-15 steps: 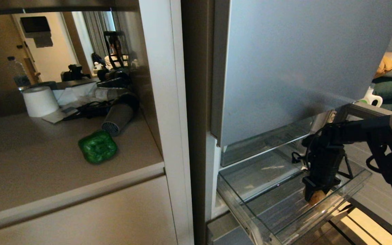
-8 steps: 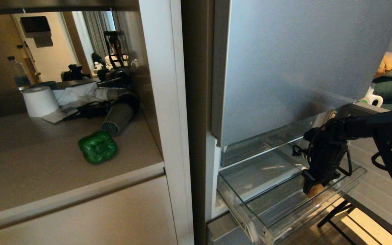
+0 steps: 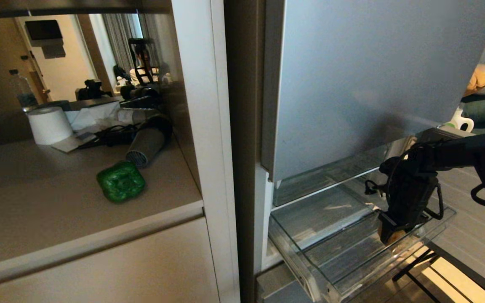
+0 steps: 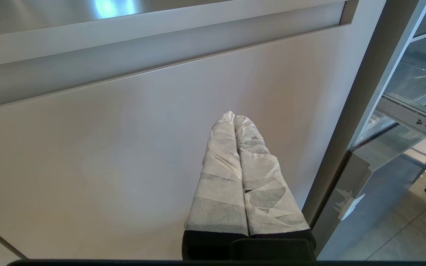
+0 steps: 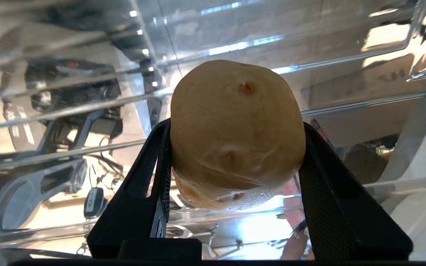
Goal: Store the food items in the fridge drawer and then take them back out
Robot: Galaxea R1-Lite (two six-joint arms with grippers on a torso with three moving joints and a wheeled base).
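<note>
Fridge drawer: pulled out, ready to take food.
Right claw: grips the potato just above the drawer.
Left claw: closed, parked.
Pepper: waiting on the table.

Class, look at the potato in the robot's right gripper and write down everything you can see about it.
The potato is a rounded, tan-yellow lump with matte, slightly creased skin, a small dark eye near one end and a few pale scuffs. It looks whole. The right gripper clamps it from both sides, its black fingers pressed against the flanks. In the head view it shows only as a tan patch beneath the gripper, over the pulled-out clear fridge drawer. Whether it touches the drawer's ribbed floor cannot be told.
</note>
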